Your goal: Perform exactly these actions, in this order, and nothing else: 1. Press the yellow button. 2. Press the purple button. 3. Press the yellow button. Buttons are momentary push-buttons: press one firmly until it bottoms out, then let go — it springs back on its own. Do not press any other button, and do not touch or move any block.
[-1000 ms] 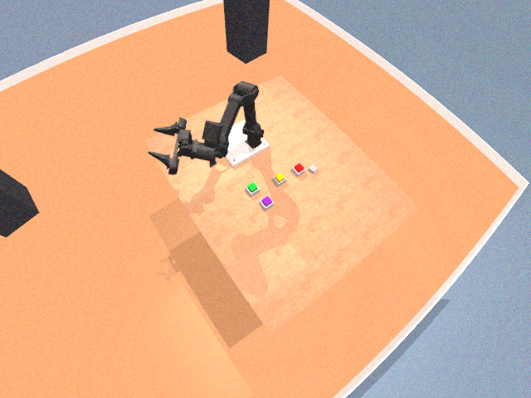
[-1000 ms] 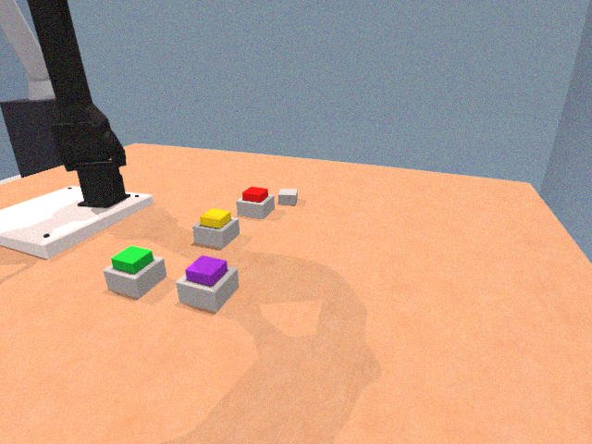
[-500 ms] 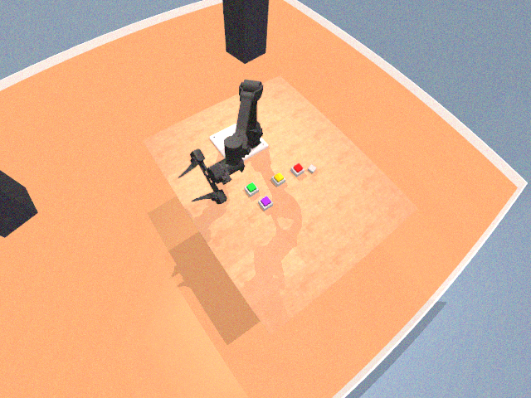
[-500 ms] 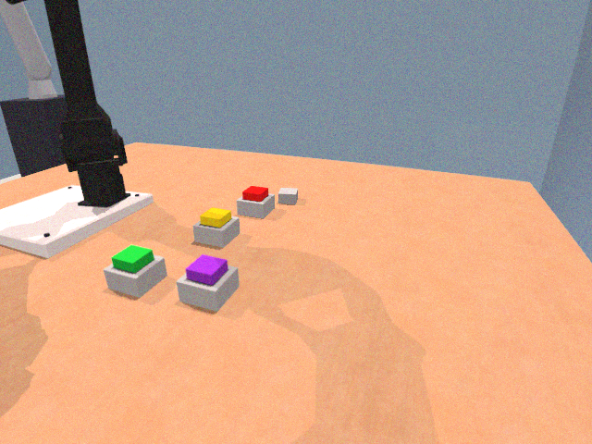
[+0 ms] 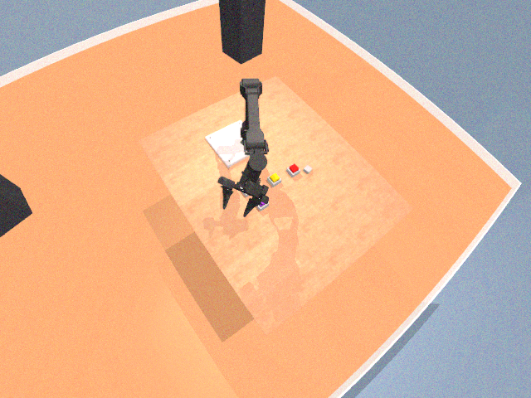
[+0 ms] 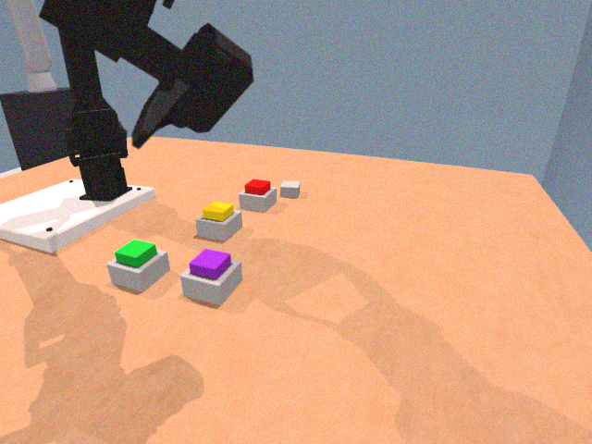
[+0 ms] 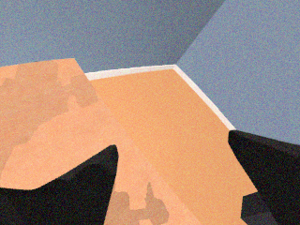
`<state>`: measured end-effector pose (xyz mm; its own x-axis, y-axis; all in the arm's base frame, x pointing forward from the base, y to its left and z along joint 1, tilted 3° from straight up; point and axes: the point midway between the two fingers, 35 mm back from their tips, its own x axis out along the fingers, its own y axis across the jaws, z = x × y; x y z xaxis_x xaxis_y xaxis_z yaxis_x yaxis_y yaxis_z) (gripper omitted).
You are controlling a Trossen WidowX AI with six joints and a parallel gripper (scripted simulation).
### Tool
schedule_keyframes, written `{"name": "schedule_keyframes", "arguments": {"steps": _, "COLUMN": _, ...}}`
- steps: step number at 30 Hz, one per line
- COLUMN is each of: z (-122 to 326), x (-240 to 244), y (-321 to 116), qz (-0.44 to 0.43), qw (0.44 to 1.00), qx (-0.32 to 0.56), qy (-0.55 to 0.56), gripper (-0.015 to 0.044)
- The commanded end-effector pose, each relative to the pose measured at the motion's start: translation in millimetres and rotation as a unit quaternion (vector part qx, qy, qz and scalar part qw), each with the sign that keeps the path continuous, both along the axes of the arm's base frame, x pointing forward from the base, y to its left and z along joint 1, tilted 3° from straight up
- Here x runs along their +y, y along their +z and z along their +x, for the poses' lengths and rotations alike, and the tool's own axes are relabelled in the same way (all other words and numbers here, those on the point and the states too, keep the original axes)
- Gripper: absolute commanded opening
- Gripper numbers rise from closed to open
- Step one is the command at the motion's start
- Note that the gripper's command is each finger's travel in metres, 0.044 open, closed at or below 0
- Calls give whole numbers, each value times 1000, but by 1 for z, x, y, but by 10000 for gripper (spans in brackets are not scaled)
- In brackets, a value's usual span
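The yellow button (image 5: 274,177) (image 6: 218,210) stands up from its grey housing. The purple button (image 5: 262,204) (image 6: 210,263) is also raised; in the top view the gripper partly covers it. My gripper (image 5: 234,212) (image 7: 173,143) is open and empty, its fingers wide apart. It hangs in the air above the table, touching no button. In the top view its fingertips show to the left of the purple button. No button shows in the wrist view.
A green button (image 6: 135,252) stands left of the purple one in the exterior view, mostly hidden under the gripper in the top view. A red button (image 5: 294,168) (image 6: 257,187) and a small grey block (image 5: 308,169) (image 6: 289,189) stand beyond the yellow one. The white base plate (image 5: 221,138) (image 6: 29,234) carries the arm.
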<state>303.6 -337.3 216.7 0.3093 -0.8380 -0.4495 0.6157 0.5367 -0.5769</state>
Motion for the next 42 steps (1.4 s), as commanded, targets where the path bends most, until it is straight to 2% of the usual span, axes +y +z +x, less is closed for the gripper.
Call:
{"name": "schedule_keyframes", "arguments": {"steps": 1, "z": 18, "x": 71, "y": -33, "qz": 128, "qw": 987, "qx": 47, "qy": 83, "gripper": 400}}
{"name": "schedule_keyframes", "arguments": {"steps": 10, "z": 1, "x": 171, "y": -70, "qz": 297, "qw": 932, "qx": 144, "qy": 150, "gripper": 400}}
{"name": "schedule_keyframes", "arguments": {"steps": 19, "z": -53, "x": 264, "y": -78, "qz": 445, "qw": 842, "qx": 257, "qy": 163, "gripper": 400}}
{"name": "schedule_keyframes", "arguments": {"steps": 29, "z": -61, "x": 275, "y": -77, "qz": 461, "qw": 829, "qx": 272, "qy": 160, "gripper": 400}}
{"name": "schedule_keyframes", "arguments": {"steps": 31, "z": -60, "x": 275, "y": -85, "qz": 461, "qw": 829, "qx": 272, "qy": 160, "gripper": 348}}
{"name": "schedule_keyframes", "arguments": {"steps": 36, "z": -62, "x": 276, "y": -136, "qz": 461, "qw": 829, "qx": 272, "qy": 160, "gripper": 216}}
{"name": "schedule_keyframes", "arguments": {"steps": 42, "z": -62, "x": 277, "y": -138, "qz": 461, "qw": 829, "qx": 272, "qy": 160, "gripper": 59}}
